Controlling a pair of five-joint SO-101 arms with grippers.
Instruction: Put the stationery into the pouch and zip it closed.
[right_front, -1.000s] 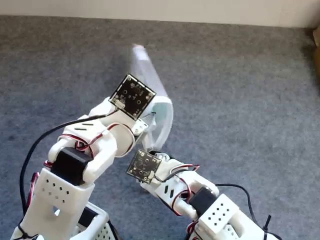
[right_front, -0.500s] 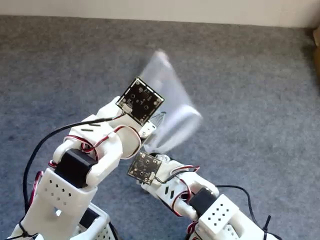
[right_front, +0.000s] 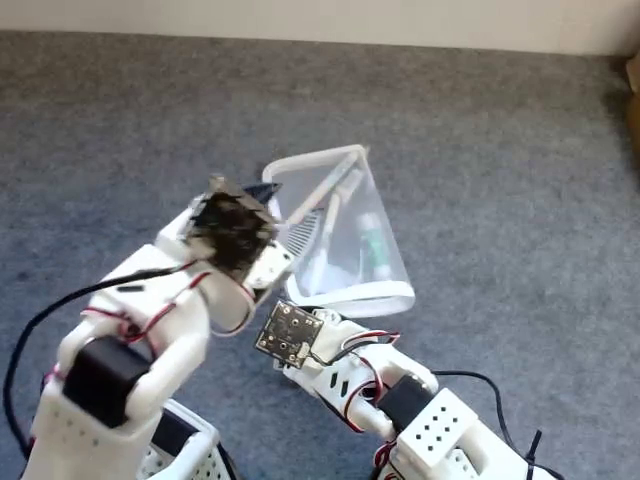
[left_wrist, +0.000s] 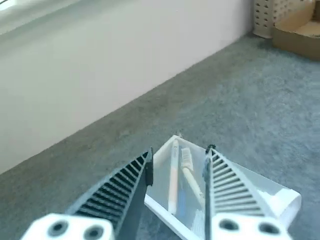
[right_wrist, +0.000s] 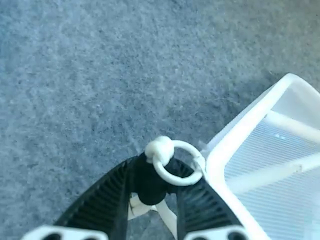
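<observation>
The clear pouch (right_front: 345, 235) with white trim lies flat on the grey carpet, and several pens (right_front: 312, 195) and a green-marked item (right_front: 372, 245) show through it. My left gripper (right_front: 282, 208) hovers over the pouch's left edge. It is open, and the pouch (left_wrist: 200, 200) and a white pen (left_wrist: 173, 175) appear between its fingers (left_wrist: 147, 170). My right gripper (right_wrist: 167, 172) is at the pouch's near corner (right_wrist: 260, 145), shut on the white ring of the zipper pull (right_wrist: 175, 162). The right arm (right_front: 350, 370) comes in from the lower right.
Grey carpet (right_front: 500, 150) stretches all around the pouch. A pale wall (left_wrist: 125, 60) runs along the far side. A cardboard box (left_wrist: 300, 35) and a white perforated basket (left_wrist: 265, 17) stand far off by the wall.
The pouch, raised and blurred before, swung right and dropped flat on the carpet. My left gripper rose a little. The right arm kept still.
</observation>
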